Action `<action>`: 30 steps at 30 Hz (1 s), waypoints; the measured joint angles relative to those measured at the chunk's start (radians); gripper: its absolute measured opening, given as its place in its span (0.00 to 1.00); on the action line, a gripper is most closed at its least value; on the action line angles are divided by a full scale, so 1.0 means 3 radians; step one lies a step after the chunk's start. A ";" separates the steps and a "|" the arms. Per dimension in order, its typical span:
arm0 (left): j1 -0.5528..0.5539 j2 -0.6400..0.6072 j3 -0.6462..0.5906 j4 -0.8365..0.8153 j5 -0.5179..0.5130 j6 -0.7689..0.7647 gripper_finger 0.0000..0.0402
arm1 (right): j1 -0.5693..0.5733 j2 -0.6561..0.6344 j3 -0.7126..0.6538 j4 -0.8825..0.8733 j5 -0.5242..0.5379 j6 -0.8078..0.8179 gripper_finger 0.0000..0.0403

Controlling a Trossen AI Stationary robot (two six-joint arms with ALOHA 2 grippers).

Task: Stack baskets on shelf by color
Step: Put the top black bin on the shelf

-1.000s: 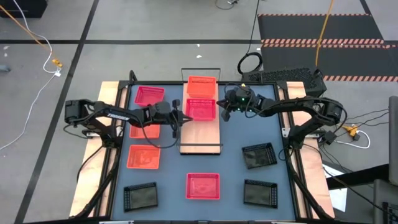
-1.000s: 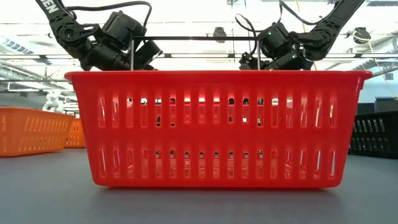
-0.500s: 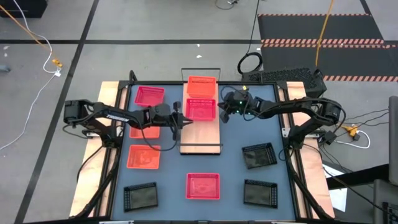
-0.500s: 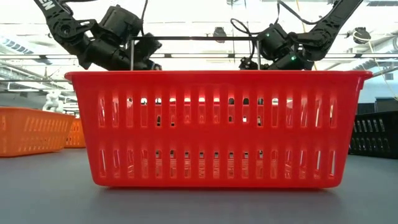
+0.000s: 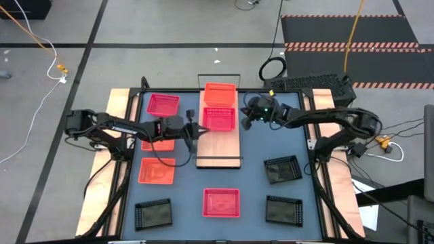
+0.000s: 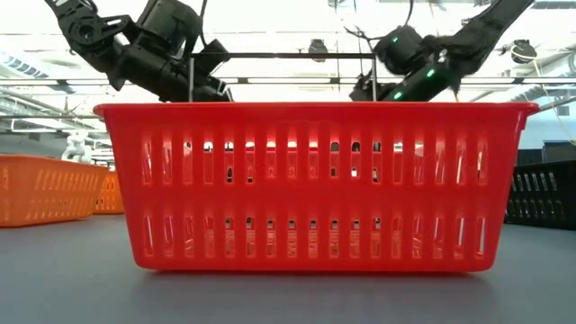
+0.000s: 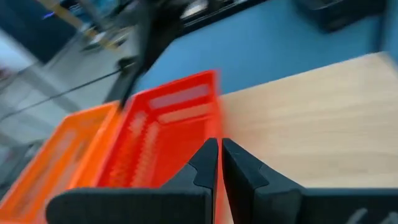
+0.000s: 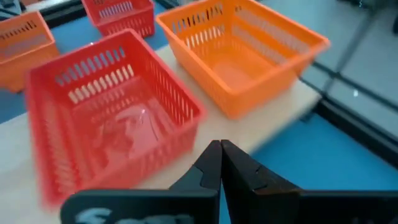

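The light-wood shelf [image 5: 218, 148] lies in the table's middle. An orange basket [image 5: 219, 94] sits on its far end, and a pink-red basket [image 5: 219, 119] sits on it right behind, toward the near side. My left gripper [image 5: 197, 129] [image 7: 219, 155] is shut and hovers just left of the pink-red basket's [image 7: 165, 134] near left corner. My right gripper [image 5: 245, 123] [image 8: 221, 157] is shut too and hovers off the shelf's right edge beside the same basket [image 8: 106, 121]. The right wrist view also shows the orange basket [image 8: 242, 50].
Loose baskets stand on the blue tabletop: pink-red [image 5: 163, 104] and two orange [image 5: 156, 171] [image 5: 150, 143] on the left, pink-red [image 5: 222, 202] at near middle, black [image 5: 153, 213] [image 5: 282, 169] [image 5: 283, 209] along the near side. The shelf's near half is bare wood.
The left gripper has risen, as the low view shows. The right gripper has drifted a little toward the table's right edge, and the left gripper has barely moved sideways. The baskets on the shelf have stayed where they were.
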 joint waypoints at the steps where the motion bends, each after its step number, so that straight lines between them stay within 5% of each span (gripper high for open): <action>1: 0.0000 -0.0016 0.0000 -0.0013 -0.0127 -0.0034 0.06 | 0.0014 -0.0148 0.0001 -0.0239 0.0001 0.0045 0.00; 9: -0.0001 -0.0128 0.0006 -0.0091 -0.0438 -0.0260 0.06 | 0.0426 -0.1368 0.0001 -0.2388 0.0020 0.0778 0.07; 15: -0.0001 -0.0269 0.0001 -0.0128 -0.0448 -0.0547 0.06 | 0.0999 -0.1527 0.0001 -0.3797 0.0078 0.1889 0.21; 23: 0.0020 -0.0312 0.0000 -0.0073 -0.0644 -0.0618 0.06 | 0.1385 -0.1522 0.0001 -0.4664 -0.0305 0.2821 0.36; 30: 0.0022 -0.0309 0.0000 -0.0169 -0.0718 -0.0676 0.06 | 0.1647 -0.1521 0.0001 -0.4646 -0.0969 0.3040 0.36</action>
